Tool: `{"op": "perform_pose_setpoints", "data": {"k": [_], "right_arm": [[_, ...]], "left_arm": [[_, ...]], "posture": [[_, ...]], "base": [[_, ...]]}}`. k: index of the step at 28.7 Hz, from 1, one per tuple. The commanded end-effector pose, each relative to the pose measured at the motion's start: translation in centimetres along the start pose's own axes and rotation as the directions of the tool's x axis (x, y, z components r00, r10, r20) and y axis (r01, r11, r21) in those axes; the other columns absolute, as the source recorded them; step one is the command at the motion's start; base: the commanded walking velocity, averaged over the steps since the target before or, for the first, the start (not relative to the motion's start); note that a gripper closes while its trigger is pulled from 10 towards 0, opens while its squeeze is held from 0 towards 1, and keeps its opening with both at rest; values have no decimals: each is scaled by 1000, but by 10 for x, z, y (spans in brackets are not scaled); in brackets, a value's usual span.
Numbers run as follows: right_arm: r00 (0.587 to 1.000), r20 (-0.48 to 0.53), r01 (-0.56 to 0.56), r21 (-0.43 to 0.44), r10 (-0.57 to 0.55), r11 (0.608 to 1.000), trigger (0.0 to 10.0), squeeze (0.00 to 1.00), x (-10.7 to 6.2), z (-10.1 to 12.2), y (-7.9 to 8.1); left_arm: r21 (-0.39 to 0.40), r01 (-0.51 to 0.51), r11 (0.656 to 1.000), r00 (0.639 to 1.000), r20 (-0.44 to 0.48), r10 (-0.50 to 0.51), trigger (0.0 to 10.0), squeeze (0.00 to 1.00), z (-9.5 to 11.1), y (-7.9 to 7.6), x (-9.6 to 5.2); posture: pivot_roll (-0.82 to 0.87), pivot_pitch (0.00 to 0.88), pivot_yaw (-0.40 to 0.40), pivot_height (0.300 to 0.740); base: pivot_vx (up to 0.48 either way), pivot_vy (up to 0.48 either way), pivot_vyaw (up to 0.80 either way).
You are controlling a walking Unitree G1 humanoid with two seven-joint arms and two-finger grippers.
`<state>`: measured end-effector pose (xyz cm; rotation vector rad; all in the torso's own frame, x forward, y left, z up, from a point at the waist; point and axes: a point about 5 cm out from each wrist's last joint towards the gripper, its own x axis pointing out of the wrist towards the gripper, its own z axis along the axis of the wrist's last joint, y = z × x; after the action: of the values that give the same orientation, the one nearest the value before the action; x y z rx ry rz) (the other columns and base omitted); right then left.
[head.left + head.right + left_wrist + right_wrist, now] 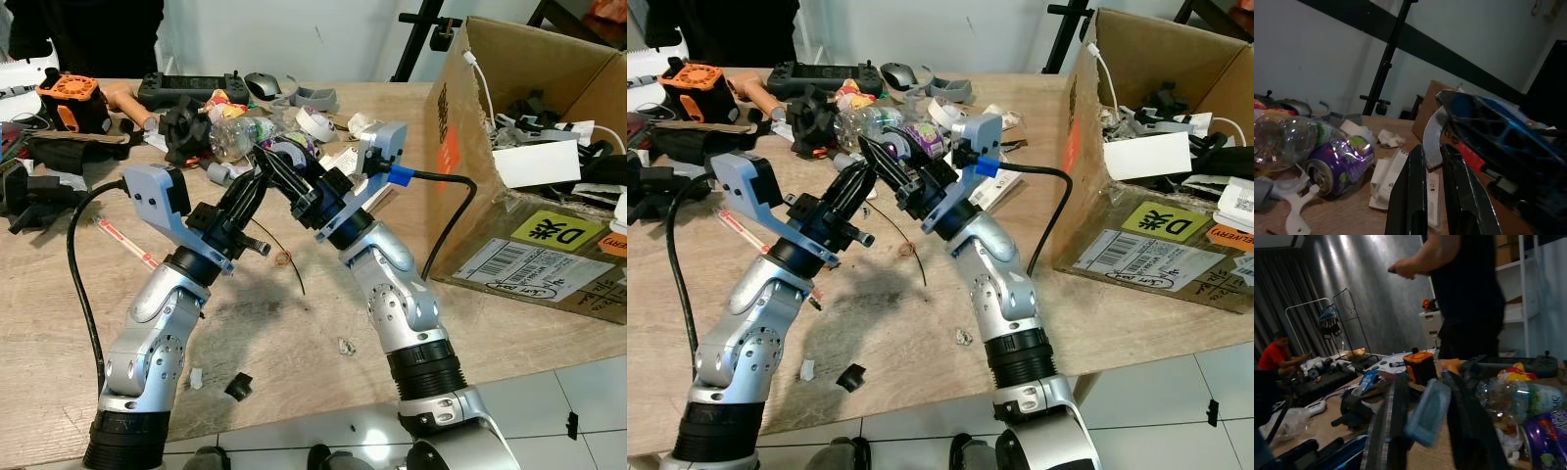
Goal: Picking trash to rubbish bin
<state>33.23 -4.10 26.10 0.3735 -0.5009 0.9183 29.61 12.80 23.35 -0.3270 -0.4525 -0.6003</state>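
trash, a purple can (1341, 165) beside a clear bottle (1281, 142), lies on the bench (323, 323); left gripper (1434, 196) pinches a grey strip (1433, 139); right gripper (1422, 431) grasps a bluish piece (1428, 413).

Silver arms (157, 323), blue wrist housings, black cables

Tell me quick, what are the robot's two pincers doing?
Left pincer: shut on a curved grey strip.
Right pincer: holding a pale blue piece.
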Motion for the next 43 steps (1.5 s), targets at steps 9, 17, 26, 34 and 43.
{"op": "perform_pose_setpoints", "data": {"k": [9,17,26,34,43], "right_arm": [[1000,9,-4,5,4,1000,0,0,-3,-2,-1],[1000,26,8,-2,-8,1000,0,0,-3,3,-6],[997,65,44,-38,-42,998,0,0,-4,22,-19],[981,126,172,-217,-147,961,0,0,-17,66,-61],[836,321,549,-462,-445,696,10000,0,-72,167,-129]], "left_arm": [[-30,25,999,999,-27,-26,0,0,-5,-5,-3],[-4,-19,1000,1000,2,19,10000,1000,-1,1,-1],[-18,-113,993,993,38,114,10000,1000,4,12,-3],[-63,-136,989,988,61,139,10000,0,9,16,-6],[-30,-69,997,998,-10,69,10000,0,3,9,-10]], "posture": [[75,183,-72,740],[77,200,-74,740],[75,208,-73,740],[74,215,-68,740],[68,215,-62,740]], "base": [[0,0,0],[0,0,0],[0,0,0],[0,0,0],[0,0,0]]}}
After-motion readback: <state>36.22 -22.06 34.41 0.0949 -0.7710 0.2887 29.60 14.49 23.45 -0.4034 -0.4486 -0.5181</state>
